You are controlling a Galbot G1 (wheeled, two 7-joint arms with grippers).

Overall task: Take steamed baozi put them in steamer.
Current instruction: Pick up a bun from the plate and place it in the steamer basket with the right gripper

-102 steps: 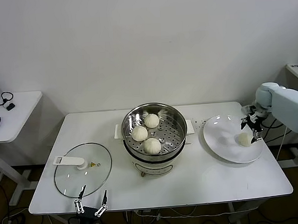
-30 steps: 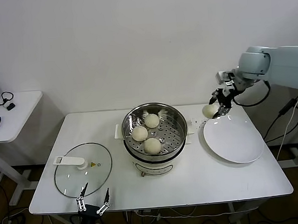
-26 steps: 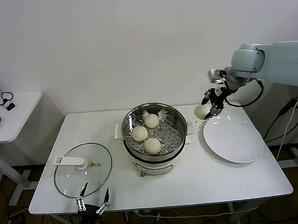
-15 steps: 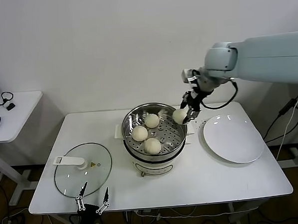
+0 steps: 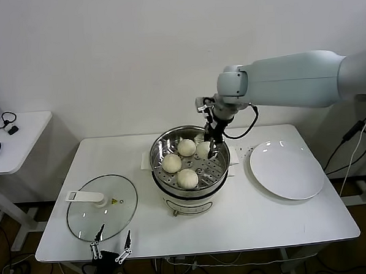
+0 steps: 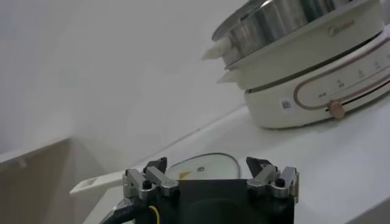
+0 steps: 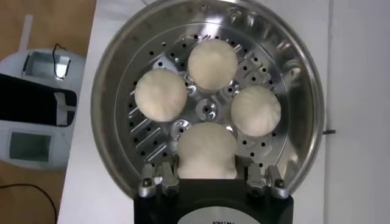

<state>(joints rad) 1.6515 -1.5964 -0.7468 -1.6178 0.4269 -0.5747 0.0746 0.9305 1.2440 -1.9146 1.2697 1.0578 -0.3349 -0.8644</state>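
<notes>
Three buns (image 5: 179, 162) already sit on the holed floor of the steamer (image 5: 188, 137), the plate (image 5: 287, 168) is bare, and the right gripper (image 5: 210, 149), pinching the fourth bun (image 7: 207, 151), hangs over the pot with only lowering and release left, while the left gripper (image 5: 111, 250) idles spread near the lid (image 5: 102, 207).

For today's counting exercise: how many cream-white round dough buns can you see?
4. Three rest on the shiny steel steamer floor; the fourth is held over it in the right pincer.

Your right arm (image 5: 290, 79) has a smooth pale grey-blue shell, with a black cable looping at the wrist. Both grippers have black bodies with silver, screw-fastened finger mounts.
</notes>
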